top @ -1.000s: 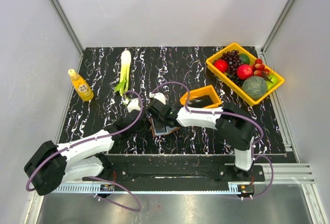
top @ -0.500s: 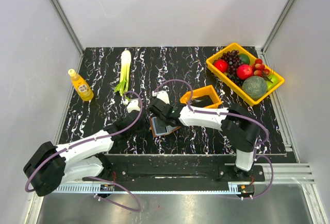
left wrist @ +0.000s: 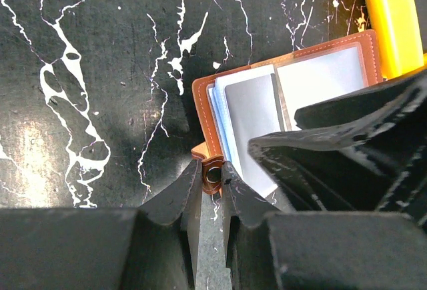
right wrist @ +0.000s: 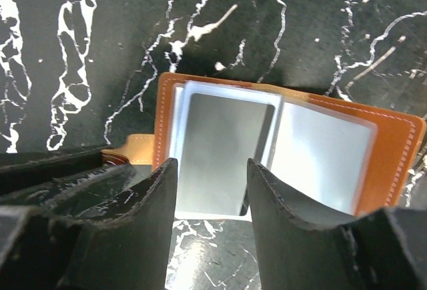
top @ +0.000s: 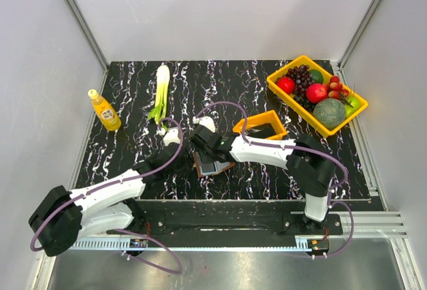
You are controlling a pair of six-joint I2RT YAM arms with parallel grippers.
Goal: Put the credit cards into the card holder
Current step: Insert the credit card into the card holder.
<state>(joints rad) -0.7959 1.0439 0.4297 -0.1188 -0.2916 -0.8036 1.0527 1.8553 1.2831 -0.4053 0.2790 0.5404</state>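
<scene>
View from above: card holder [top: 212,165] lies open on the table [top: 133,163]. Left wrist: left gripper [left wrist: 212,177] pinches its snap tab [left wrist: 199,151] (floppy leather). Right wrist: right gripper [right wrist: 210,170], jaws apart, straddles a sleeved credit card [right wrist: 223,150], which looks stiff and likely slick, so it is best taken by its edges.

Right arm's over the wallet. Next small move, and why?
Probably lift the right gripper straight up, clear. Its jaws stand apart over the grey card, which lies flat on the tab-side half of the open card holder, so it looks released. The left gripper is shut on the holder's snap tab, pinning it. Whether the card sits fully in its sleeve I cannot tell.
</scene>
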